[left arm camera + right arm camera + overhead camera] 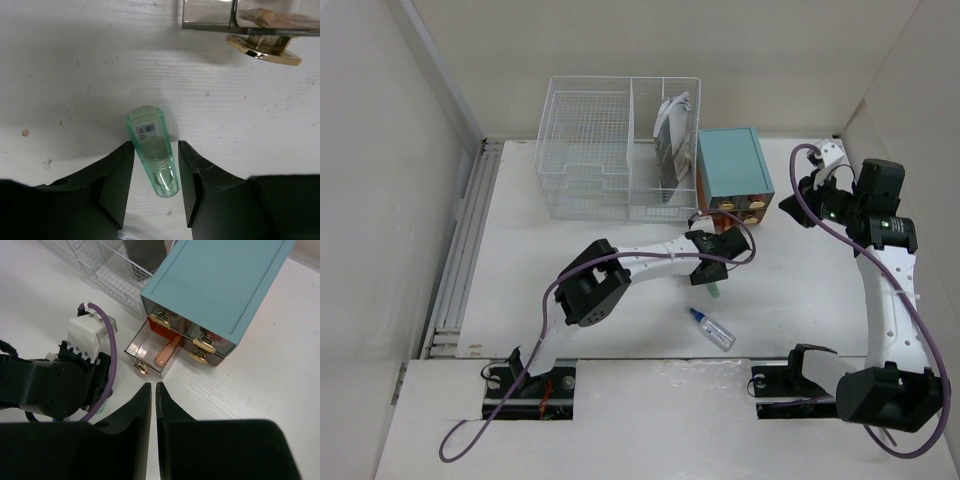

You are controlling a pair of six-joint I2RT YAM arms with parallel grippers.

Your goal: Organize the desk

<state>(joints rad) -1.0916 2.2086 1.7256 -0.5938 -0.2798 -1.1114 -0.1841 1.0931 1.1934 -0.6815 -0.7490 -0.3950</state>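
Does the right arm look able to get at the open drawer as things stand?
Probably yes. The right gripper hangs shut just short of the open drawer, bare desk between them; the left gripper sits off to the side, around a green tube.

- The right gripper [153, 405] is seen at the bottom middle. Its two black fingers [139, 412] are drawn almost together, with only a thin slit left and nothing held between them.
- A teal rectangular drawer box [215, 285] is seen ahead and to the right of the fingertips, set on the white matte desk [270, 375].
- A clear plastic drawer [142, 346] with a gold knob is pulled out of the box, just ahead of the fingertips, and an orange-pink elongated object [167, 352] lies in it.
- A white wire basket organizer [95, 262] is seen farther ahead to the left, just beside the box.
- The black wrist of the left arm [45, 385], carrying a white block and a looped purple cable [112, 352], is seen left of the fingers.
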